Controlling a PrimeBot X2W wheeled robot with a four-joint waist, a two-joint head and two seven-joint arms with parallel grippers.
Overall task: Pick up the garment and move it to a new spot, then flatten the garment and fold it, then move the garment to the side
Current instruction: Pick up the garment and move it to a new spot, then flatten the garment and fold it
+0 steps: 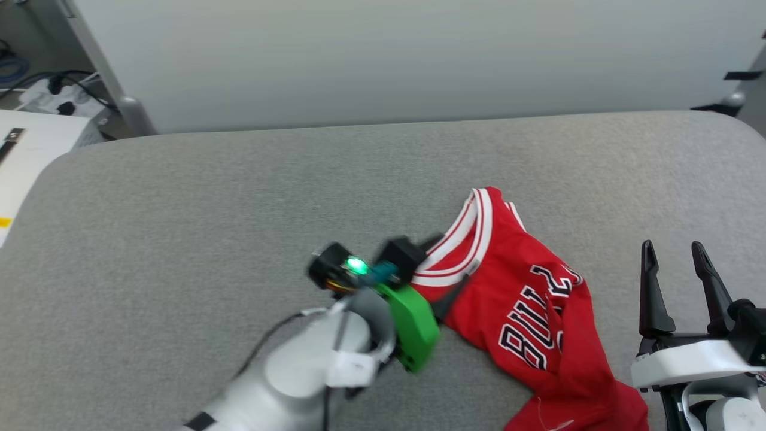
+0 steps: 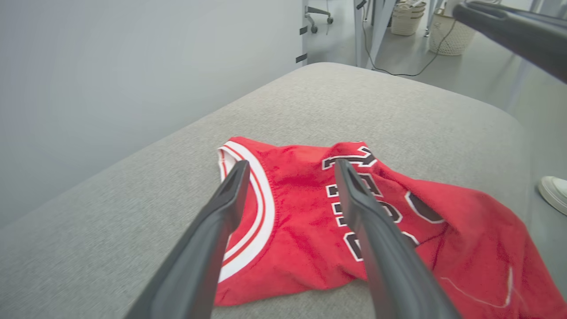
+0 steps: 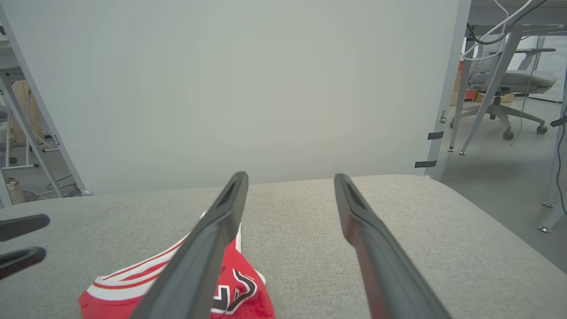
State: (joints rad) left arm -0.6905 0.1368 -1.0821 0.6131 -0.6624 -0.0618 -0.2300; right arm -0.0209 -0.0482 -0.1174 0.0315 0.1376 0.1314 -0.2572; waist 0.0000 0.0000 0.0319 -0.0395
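Observation:
The garment (image 1: 526, 311), a red jersey with striped white trim and black lettering, lies crumpled on the grey padded table (image 1: 239, 197), right of centre. My left gripper (image 1: 440, 272) hangs over its collar edge, fingers pointing right. In the left wrist view the left gripper (image 2: 292, 166) is open, its fingers spread above the garment (image 2: 301, 212) with nothing pinched. My right gripper (image 1: 673, 251) stands open just right of the shirt, holding nothing. In the right wrist view the right gripper (image 3: 290, 178) points at bare table, with the garment (image 3: 243, 288) at lower left.
A pale panel (image 1: 389, 60) stands behind the table's far edge. The table's right edge drops to the floor, where a white shoe (image 2: 553, 192) shows. An office chair (image 3: 509, 79) and baskets (image 2: 447, 35) stand farther off. Cables (image 1: 54, 90) lie at far left.

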